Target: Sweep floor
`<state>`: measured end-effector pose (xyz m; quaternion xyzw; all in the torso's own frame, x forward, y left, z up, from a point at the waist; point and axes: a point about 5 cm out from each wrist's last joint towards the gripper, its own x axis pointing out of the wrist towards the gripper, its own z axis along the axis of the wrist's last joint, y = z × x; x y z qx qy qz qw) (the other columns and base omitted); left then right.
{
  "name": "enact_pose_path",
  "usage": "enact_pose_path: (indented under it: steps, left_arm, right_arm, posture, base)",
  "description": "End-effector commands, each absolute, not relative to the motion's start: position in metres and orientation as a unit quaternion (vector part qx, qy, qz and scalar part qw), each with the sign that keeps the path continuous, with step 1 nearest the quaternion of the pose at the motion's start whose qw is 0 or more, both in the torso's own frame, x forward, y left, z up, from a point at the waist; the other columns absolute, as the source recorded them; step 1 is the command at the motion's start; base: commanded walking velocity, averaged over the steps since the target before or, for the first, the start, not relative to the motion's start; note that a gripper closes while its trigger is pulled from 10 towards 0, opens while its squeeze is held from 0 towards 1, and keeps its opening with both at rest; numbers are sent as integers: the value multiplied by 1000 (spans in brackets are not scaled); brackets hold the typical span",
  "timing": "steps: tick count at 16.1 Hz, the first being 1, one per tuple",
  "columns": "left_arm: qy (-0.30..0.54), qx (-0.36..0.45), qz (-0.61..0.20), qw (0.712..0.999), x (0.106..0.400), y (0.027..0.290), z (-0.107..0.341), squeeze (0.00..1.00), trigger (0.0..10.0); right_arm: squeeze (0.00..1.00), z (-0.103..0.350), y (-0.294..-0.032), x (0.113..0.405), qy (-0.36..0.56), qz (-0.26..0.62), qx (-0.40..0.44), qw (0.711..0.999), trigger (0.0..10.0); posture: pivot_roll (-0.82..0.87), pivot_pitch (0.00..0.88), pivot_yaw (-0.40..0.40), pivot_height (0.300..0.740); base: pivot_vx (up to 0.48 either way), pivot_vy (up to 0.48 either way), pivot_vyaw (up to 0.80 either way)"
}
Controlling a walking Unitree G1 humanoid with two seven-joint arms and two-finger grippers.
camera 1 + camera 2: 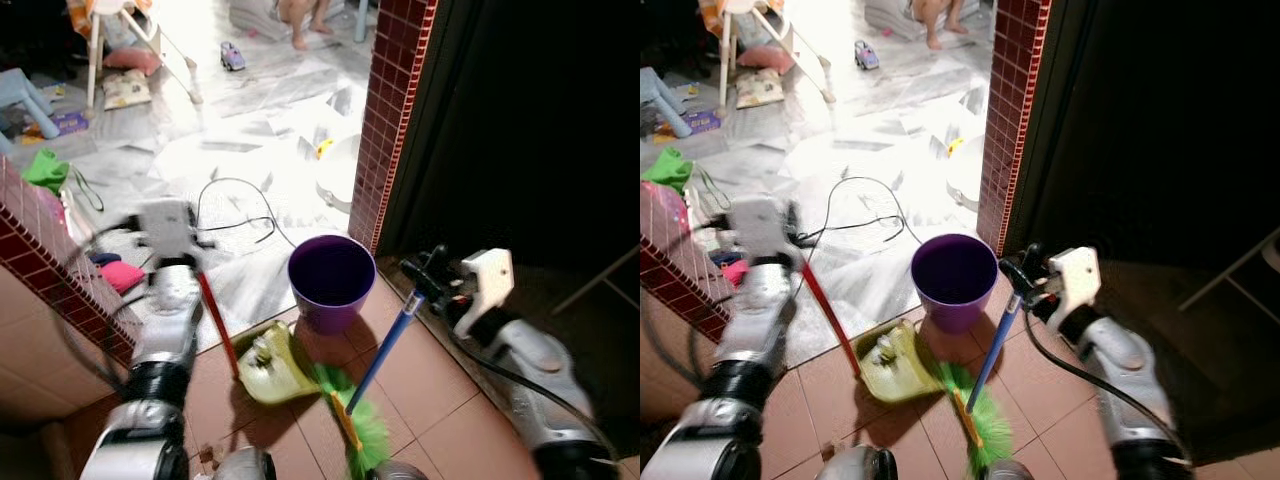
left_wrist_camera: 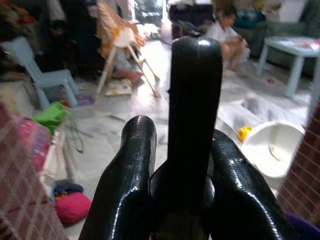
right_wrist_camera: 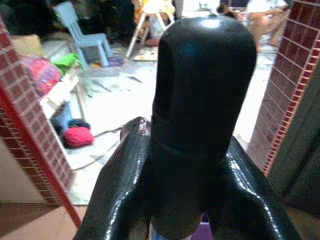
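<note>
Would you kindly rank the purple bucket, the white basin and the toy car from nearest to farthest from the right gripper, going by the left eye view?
From the right gripper, shut on the blue broom handle:
1. Purple bucket, just to its left on the tiles.
2. White basin, beyond the bucket, beside the brick pillar.
3. Toy car, far back on the marble floor.

A blue-handled broom (image 1: 385, 350) with green bristles is tilted beside a yellow-green plastic dustpan (image 1: 270, 367), red-handled, apparently holding debris, on brown tiles.
</note>
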<state>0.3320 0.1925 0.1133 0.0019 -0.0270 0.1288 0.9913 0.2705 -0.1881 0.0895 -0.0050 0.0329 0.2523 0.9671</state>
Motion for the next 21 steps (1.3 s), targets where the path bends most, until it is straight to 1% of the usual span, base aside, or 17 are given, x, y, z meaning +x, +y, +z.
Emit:
enact_pose_path:
  steps: [1, 3, 5, 7, 9, 10, 11, 13, 15, 17, 19, 21]
  left_arm:
    - [-65, -4, 136, 989, 332, 199, 133, 0, 10000]
    - [-51, -7, 121, 991, 323, 195, 128, 0, 10000]
    - [-40, -15, 104, 994, 313, 190, 121, 0, 10000]
    - [-41, -31, 93, 994, 310, 183, 124, 0, 10000]
    - [-54, -41, 96, 993, 312, 180, 134, 0, 10000]
    - [-54, -41, 96, 993, 312, 180, 135, 0, 10000]
    - [-65, -58, 144, 986, 316, 192, 145, 0, 10000]
    - [-73, -87, 176, 978, 318, 201, 151, 0, 10000]
    - [-89, -126, 188, 970, 318, 206, 157, 0, 10000]
    - [-87, -151, 197, 965, 318, 207, 159, 0, 10000]
    - [-87, -144, 192, 967, 318, 204, 160, 0, 10000]
    - [-83, -118, 172, 975, 318, 193, 158, 0, 10000]
  right_arm:
    - [0, 78, -196, 272, 68, 215, -56, 973, 10000]
    - [0, 83, -191, 284, 48, 154, -36, 986, 10000]
    - [0, 88, -181, 291, 27, 121, 16, 992, 10000]
    - [0, 90, -165, 292, 10, 157, 42, 987, 10000]
    - [0, 83, -158, 290, 19, 169, 16, 985, 10000]
    - [0, 82, -158, 290, 21, 167, 13, 986, 10000]
    - [0, 82, -157, 290, 28, 173, 23, 984, 10000]
    - [0, 82, -159, 289, 28, 175, 30, 984, 10000]
    - [0, 81, -162, 288, 28, 178, 27, 983, 10000]
    - [0, 81, -164, 286, 30, 187, 21, 982, 10000]
    - [0, 81, -165, 286, 32, 189, 17, 981, 10000]
    - [0, 82, -170, 287, 31, 180, 13, 983, 10000]
  posture:
    - [-151, 0, 62, 740]
    - [-135, 0, 62, 740]
    - [-123, 0, 65, 740]
    - [-107, 0, 63, 740]
    - [-102, 0, 61, 740]
    - [-102, 0, 61, 740]
    - [-105, 0, 54, 740]
    - [-109, 0, 49, 740]
    - [-117, 0, 41, 740]
    - [-123, 0, 33, 740]
    - [-130, 0, 27, 740]
    - [-133, 0, 27, 740]
  base:
    - [0, 0, 0]
    - [0, 0, 0]
    - [0, 0, 0]
    - [0, 0, 0]
    - [0, 0, 0]
    - [0, 0, 0]
    - [0, 0, 0]
    - [0, 0, 0]
    - [0, 0, 0]
    - [0, 0, 0]
    - [0, 0, 0]
    - [0, 0, 0]
